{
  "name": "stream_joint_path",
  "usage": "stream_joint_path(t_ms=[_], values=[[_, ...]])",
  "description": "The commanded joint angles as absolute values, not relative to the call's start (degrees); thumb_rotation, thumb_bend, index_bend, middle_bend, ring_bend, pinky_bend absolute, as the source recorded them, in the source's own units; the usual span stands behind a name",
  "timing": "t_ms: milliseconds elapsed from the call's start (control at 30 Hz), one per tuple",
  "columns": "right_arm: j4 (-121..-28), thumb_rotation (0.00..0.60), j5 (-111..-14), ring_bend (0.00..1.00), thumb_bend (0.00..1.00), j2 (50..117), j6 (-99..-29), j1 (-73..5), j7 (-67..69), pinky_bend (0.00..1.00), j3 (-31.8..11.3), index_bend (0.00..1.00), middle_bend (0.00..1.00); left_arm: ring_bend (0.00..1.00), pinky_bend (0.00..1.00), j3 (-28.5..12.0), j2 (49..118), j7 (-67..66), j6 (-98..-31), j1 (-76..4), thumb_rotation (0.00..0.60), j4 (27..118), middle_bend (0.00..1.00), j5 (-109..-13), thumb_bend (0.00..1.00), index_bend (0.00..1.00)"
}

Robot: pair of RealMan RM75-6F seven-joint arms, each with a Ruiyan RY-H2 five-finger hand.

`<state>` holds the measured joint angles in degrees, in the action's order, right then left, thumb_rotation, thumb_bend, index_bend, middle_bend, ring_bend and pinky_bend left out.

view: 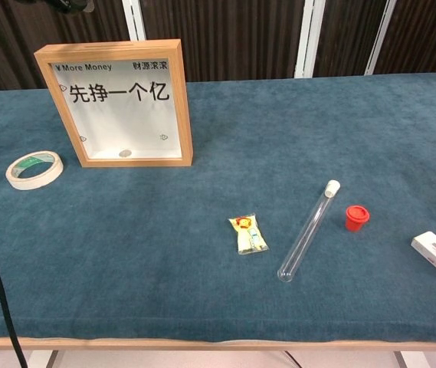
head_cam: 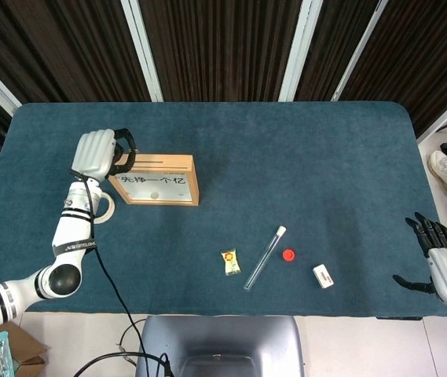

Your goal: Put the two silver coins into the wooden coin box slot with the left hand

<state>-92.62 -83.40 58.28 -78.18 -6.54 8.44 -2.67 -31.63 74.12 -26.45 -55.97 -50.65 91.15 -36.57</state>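
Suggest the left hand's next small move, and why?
Probably ease the left hand right, over the slot. It hovers at the box's left top corner with fingers curled; one coin lies inside. Whether it holds a coin, I can't tell.

Table (view: 202,291): covered in matt blue-green cloth, short nap, slightly fuzzy.
Coin box (view: 114,103): light wood frame, smooth, satin finish; front pane glossy, clear over white printed backing.
Coin (view: 126,153) inside the box: dull silver metal.
Tape roll (view: 34,169): pale papery band, matt.
Tube (view: 306,230): clear, glossy, with white stopper.
Cap (view: 357,217): red plastic, smooth.
Packet (view: 247,234): shiny yellow wrapper.
Left hand (head_cam: 96,154): smooth white shell, black fingers.
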Motion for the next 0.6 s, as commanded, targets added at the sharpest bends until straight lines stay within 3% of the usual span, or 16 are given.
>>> stream_joint_path(t_ms=[33,600], values=[[-92.56,0.6,-83.33,0.0,0.12,58.34,-77.94,-6.65,8.42,0.0,-2.71,0.0,0.0,1.0,1.0,-30.62,74.34,-25.11,-54.81,-51.46,0.6,89.88,1.0,-36.42,0.46,0.6],[-92.82,0.6,-83.61,0.0,0.12,58.21,-78.31,-6.43,8.52,0.0,-2.74,0.0,0.0,1.0,1.0,-25.94,76.41,-23.13,-55.25,-54.3,0.6,86.27,1.0,-35.95,0.46,0.59]])
